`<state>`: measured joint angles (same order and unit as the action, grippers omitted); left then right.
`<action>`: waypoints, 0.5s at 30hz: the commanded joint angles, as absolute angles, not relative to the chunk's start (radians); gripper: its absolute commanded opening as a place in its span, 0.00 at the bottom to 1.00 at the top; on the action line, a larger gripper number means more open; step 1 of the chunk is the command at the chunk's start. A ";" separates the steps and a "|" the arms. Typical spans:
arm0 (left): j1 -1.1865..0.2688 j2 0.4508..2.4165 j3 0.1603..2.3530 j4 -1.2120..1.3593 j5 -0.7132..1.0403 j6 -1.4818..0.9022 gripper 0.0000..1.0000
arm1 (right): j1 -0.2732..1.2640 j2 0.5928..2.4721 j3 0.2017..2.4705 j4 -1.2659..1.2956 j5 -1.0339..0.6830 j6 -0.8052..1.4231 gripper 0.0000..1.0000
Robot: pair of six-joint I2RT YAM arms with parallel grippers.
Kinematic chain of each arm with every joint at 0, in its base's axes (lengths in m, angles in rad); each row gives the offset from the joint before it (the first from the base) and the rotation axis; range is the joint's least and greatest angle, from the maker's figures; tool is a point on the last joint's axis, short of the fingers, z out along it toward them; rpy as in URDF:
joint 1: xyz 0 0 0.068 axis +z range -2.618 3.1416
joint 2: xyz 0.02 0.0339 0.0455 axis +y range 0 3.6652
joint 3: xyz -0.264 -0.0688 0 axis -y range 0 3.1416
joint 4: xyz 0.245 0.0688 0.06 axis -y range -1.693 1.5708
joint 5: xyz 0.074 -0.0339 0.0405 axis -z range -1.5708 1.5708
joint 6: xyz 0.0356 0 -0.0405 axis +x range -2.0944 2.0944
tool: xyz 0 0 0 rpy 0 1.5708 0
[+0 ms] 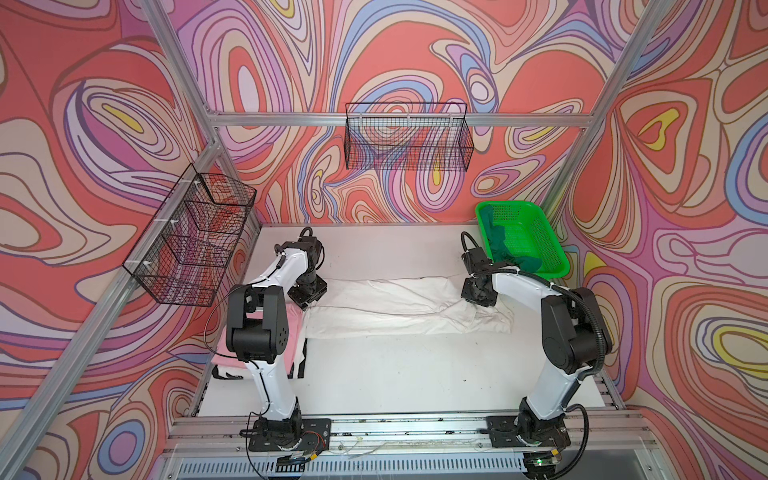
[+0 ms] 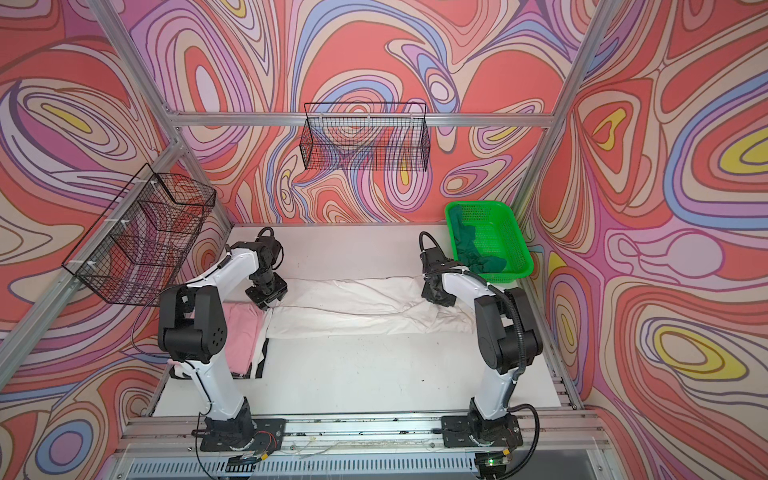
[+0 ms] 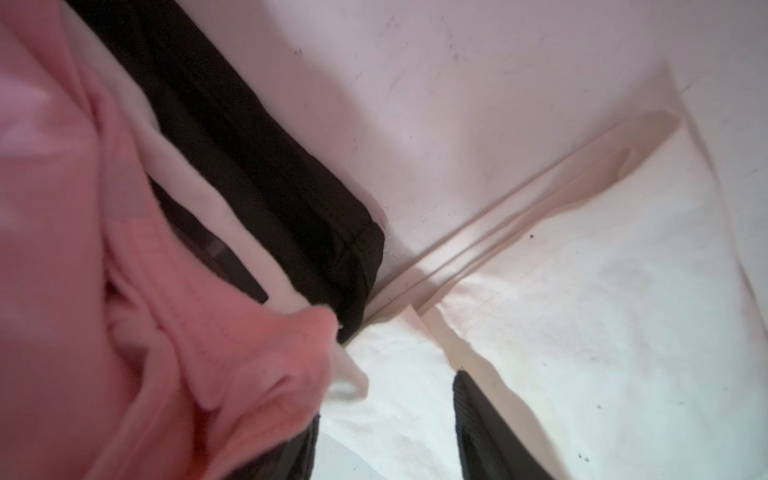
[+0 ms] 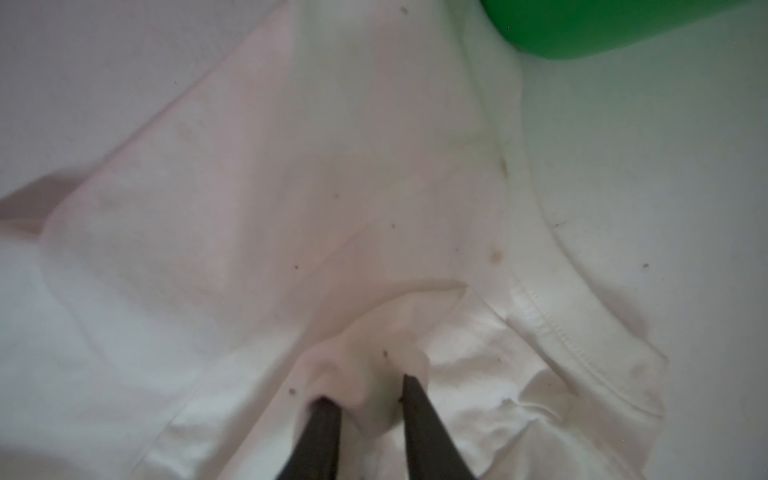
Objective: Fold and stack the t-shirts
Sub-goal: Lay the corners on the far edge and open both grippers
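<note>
Both top views: high at front, facing down and back over whole table (image 1: 374,374) (image 2: 353,365).
Left wrist view: close on pink t-shirt (image 3: 83,249) and white t-shirt (image 3: 582,332) end.
Right wrist view: close on white t-shirt (image 4: 291,187) collar, green basket (image 4: 602,25) corner.
White t-shirt (image 1: 386,307) in all four.

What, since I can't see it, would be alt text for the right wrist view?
The right gripper, jaws parted, straddles a raised pinch of the white t-shirt spread on the table. A stitched hem curves alongside; a corner of the green basket shows.

White shirt (image 1: 395,307); pink shirt (image 2: 243,336); green basket (image 1: 536,241)
</note>
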<state>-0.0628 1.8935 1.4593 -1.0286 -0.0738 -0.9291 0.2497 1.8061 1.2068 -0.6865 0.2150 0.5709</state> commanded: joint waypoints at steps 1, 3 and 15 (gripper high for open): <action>-0.058 1.813 1.485 -1.054 -0.048 -0.919 0.76 | 0.243 1.737 1.235 -0.683 0.202 0.569 0.47; -0.058 1.761 1.469 -1.026 -0.034 -0.906 0.88 | 0.236 1.714 1.246 -0.702 0.209 0.567 0.54; -0.055 1.425 1.187 -0.881 0.033 -0.746 1.00 | 0.235 1.484 1.021 -0.662 0.070 0.680 0.62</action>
